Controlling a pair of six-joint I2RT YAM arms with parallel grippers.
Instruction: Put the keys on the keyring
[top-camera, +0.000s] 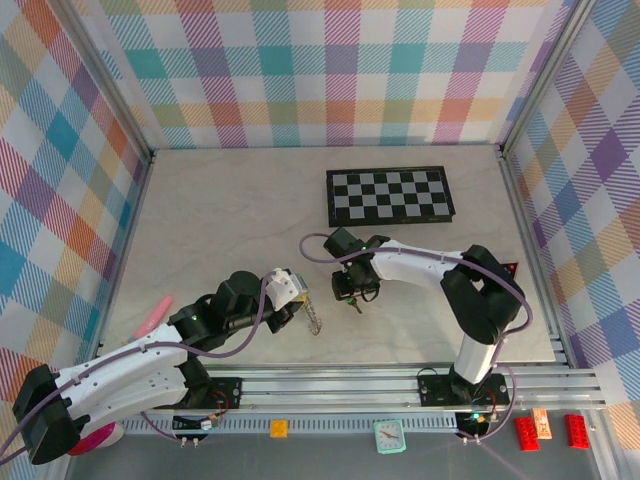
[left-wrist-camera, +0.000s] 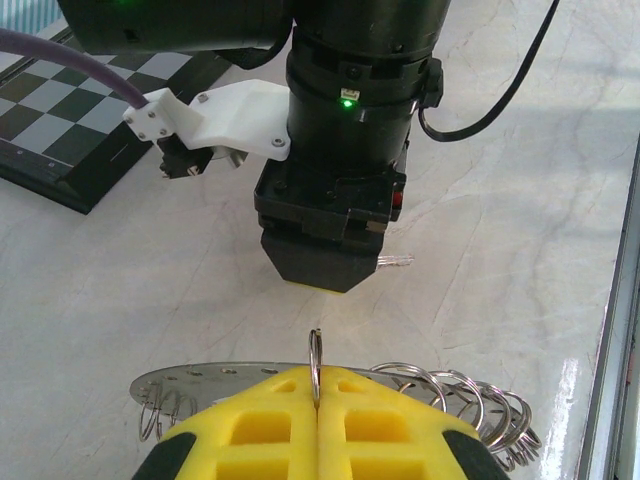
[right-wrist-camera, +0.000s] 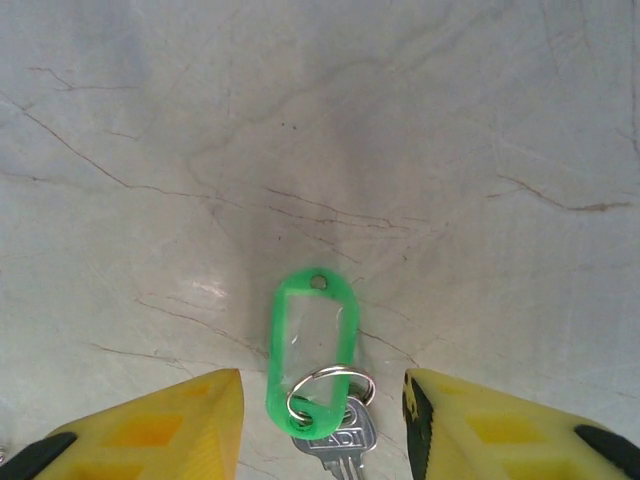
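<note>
Marble tabletop (top-camera: 230, 200). Left gripper (left-wrist-camera: 316, 388) clamped on keyring (left-wrist-camera: 220, 376); right gripper (right-wrist-camera: 322, 400) open astride key (right-wrist-camera: 343, 438), green tag (right-wrist-camera: 310, 345). Should centre on tag before closing.

The key (right-wrist-camera: 335, 447) was silver with a stamped head, joined by a small split ring (right-wrist-camera: 325, 392) to a green oval tag (right-wrist-camera: 310, 350) with a clear window. It lay flat on the tabletop (right-wrist-camera: 320, 150).

The keyring (left-wrist-camera: 200, 378) was a flat grey perforated metal band hung with many wire loops. One upright loop was pinched in the left end effector (left-wrist-camera: 317, 390).
</note>
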